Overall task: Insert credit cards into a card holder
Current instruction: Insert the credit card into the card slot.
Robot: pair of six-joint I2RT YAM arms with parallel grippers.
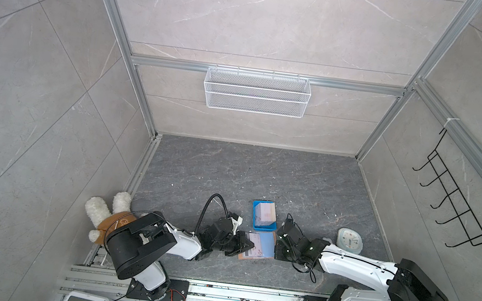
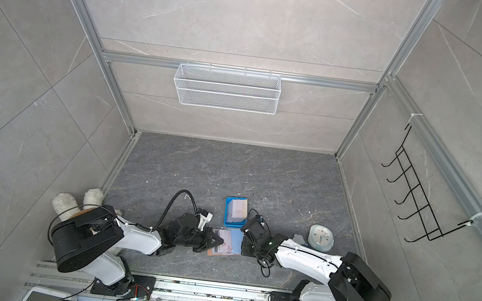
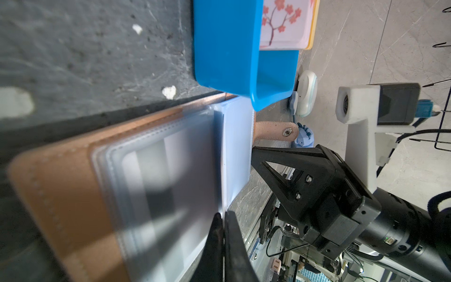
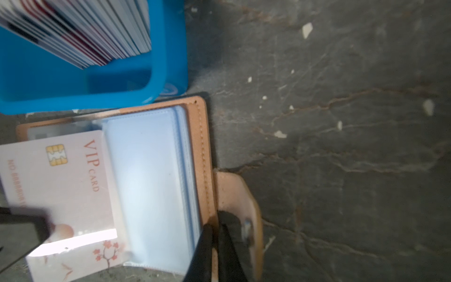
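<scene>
Left jaws (blurred, cut off) pinch card (image 4: 61, 185); right jaws pinch card holder (image 4: 203, 146) edge.

Tan card holder (image 4: 203, 151) lies open flat, pale-pink credit card (image 4: 68, 185) partly over it.

You can read one print: "VIP CARD", in pink-red letters on the pale pink card (image 4: 61, 185) at the card holder (image 4: 203, 146). Along that card's edge stands "NO", then digits too blurred to read. The numerals on the clock (image 1: 349, 239) are too small to make out.
</scene>
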